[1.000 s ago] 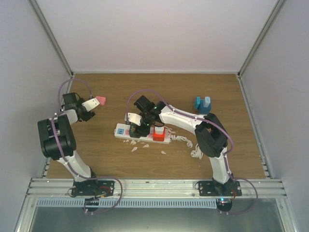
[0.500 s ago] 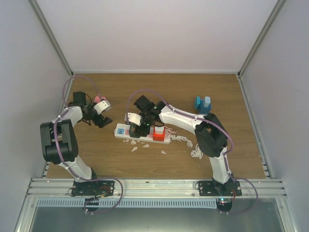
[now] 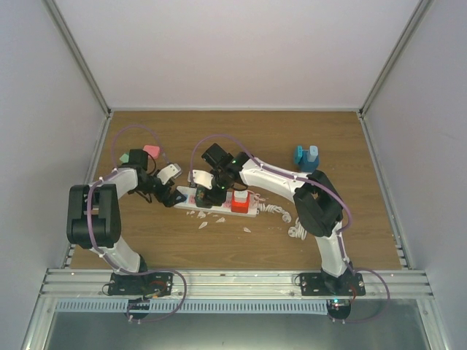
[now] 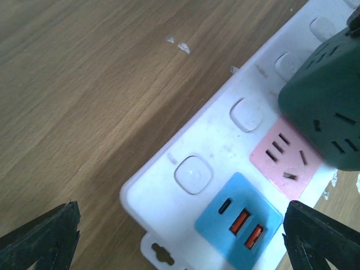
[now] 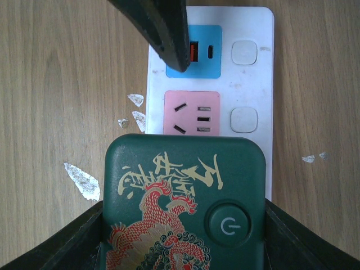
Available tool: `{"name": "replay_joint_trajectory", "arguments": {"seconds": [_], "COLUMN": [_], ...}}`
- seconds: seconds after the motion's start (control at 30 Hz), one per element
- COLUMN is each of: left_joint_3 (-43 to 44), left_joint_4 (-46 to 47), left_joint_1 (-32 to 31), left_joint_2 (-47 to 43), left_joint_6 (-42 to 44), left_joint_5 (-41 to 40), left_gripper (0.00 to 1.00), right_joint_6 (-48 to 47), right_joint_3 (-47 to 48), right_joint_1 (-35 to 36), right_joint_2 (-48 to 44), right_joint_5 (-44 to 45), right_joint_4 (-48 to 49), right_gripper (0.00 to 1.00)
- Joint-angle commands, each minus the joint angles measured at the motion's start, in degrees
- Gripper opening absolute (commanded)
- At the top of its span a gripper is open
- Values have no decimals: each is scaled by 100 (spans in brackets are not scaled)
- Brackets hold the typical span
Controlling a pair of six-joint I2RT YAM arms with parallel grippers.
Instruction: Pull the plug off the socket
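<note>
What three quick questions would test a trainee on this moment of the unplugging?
1. True or false: the right jaws are closed on the green dragon plug.
2. Which part sits at the end of the power strip nearest the left jaws? A: blue USB block. B: red plug. C: pink socket.
3. Fill in: the left jaws stand ____.
Key: 1 true; 2 A; 3 open.

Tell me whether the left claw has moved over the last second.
Yes. The left claw swung right and nearer, from the pink object to the left end of the white power strip, which stayed put.
</note>
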Motion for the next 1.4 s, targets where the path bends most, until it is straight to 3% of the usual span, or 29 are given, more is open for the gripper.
{"name": "replay_joint_trajectory", "arguments": {"seconds": [0.0,0.23,0.5,1.0,1.37], "left_joint_3": [-98,-379,-630,-627,-528], "left_joint_4": [345,725,989,1058,994], "left_joint_1": [-129,-325,-329,-504,-498], "left_joint_2": [-61,74,54,189,346], "left_joint_6": [-251,-261,-190,-72,-139], "left_joint_5": [42,-634,-1267,-1520,-1422], "left_gripper": [99,99,90,79,78], "right_joint_6": [-33,-8,58,187,138], "right_joint_3": [104,238,359,669,614], "right_joint_1": [-3,-5,-23,-205,-229], "right_joint_2": [156,136,56,16,-137], "right_joint_5": [7,-140,-276,-702,-620], "right_joint_4": [-279,-345,-358,-519,-516], "right_gripper": [36,33,28,24,22]}}
